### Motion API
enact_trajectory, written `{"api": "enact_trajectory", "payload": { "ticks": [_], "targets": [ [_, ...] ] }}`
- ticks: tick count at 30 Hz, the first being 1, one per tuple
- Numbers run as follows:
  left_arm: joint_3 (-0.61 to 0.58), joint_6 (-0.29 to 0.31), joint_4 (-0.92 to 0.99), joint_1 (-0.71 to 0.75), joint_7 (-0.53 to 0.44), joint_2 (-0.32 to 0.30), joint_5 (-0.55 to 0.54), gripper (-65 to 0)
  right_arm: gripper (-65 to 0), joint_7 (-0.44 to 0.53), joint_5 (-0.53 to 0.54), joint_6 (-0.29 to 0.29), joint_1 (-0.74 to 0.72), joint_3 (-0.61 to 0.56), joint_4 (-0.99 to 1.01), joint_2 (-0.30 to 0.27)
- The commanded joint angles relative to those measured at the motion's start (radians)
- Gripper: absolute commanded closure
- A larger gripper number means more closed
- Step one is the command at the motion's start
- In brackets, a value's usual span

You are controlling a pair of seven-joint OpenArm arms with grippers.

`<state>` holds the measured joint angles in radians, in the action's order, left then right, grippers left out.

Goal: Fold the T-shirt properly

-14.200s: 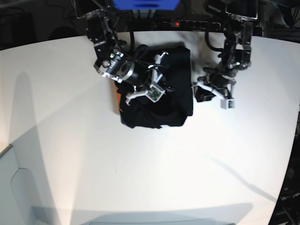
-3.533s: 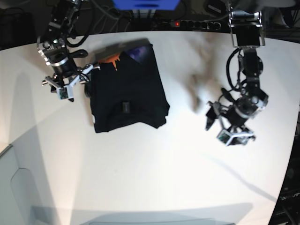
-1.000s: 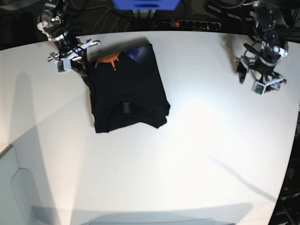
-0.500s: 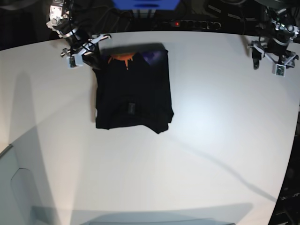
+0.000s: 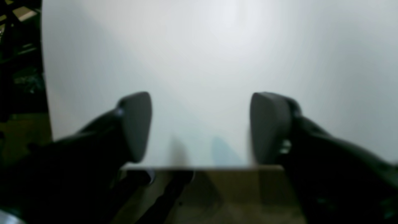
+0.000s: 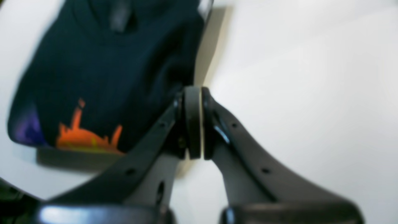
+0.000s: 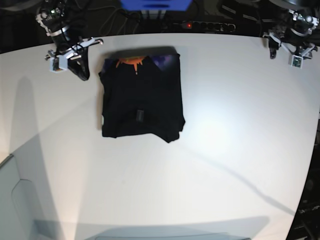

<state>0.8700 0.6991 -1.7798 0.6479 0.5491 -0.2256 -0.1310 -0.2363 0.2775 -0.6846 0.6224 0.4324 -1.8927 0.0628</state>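
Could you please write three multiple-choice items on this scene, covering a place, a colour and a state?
1. Where does the T-shirt lie on the table?
A. near the far edge, nearer the right gripper's side
B. at the near edge
C. hanging off the table

2. What colours is the print at the shirt's edge?
A. green and white
B. orange and purple
C. red and blue

3. How do the right gripper's jaws stand?
A. wide apart
B. shut on the shirt
C. shut, holding nothing

Answers:
1. A, since the base view shows the folded shirt by the far edge, close to the right gripper and far from the left gripper.
2. B, since the right wrist view shows orange beside purple on black cloth.
3. C, since the right wrist view shows the pads pressed together over bare table beside the shirt.
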Motion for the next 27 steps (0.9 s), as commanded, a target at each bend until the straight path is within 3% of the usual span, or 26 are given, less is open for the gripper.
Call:
{"api": "enact_trajectory", "payload": {
  "ticks": [1,7,10,14,17,21,24,27],
  "targets": [
    [0.008,-0.001,-0.036,0.039,-0.014,0.002,-0.022,-35.8,0.0,0.021,0.016,-0.014,0.034,0.029,-0.031,0.007],
    [0.002,-0.001,-0.148,0.203,-0.014,0.098,-0.072,0.0,0.0,-0.025,0.016,-0.014,0.208,0.108,-0.051,0.03],
    [0.002,-0.001,-0.16,0.266,-0.014,0.144,-0.08,-1.5,0.0,-0.105,0.016,-0.014,0.291,0.113,-0.044,0.027],
    [-0.013,-0.001,-0.116,0.319,-0.014,0.18,-0.083,0.0,0.0,-0.128,0.015,-0.014,0.365,0.113,-0.044,0.021],
    [-0.096,-0.001,0.016,0.321,-0.014,0.174,-0.083,0.0,0.0,-0.159,0.013,-0.014,0.37,0.107,0.008,-0.01],
    [-0.232,-0.001,0.246,0.243,-0.025,0.114,-0.075,0.0,0.0,-0.231,0.012,-0.014,0.264,0.104,0.212,-0.054],
    [-0.271,-0.001,0.42,0.154,-0.027,0.098,-0.081,0.0,0.0,-0.22,0.012,-0.014,0.192,0.053,0.402,-0.116],
    [-0.274,-0.001,0.625,0.036,-0.08,0.093,-0.072,0.0,0.0,-0.111,-0.051,-0.014,0.139,-0.039,0.571,-0.149]
  ]
}}
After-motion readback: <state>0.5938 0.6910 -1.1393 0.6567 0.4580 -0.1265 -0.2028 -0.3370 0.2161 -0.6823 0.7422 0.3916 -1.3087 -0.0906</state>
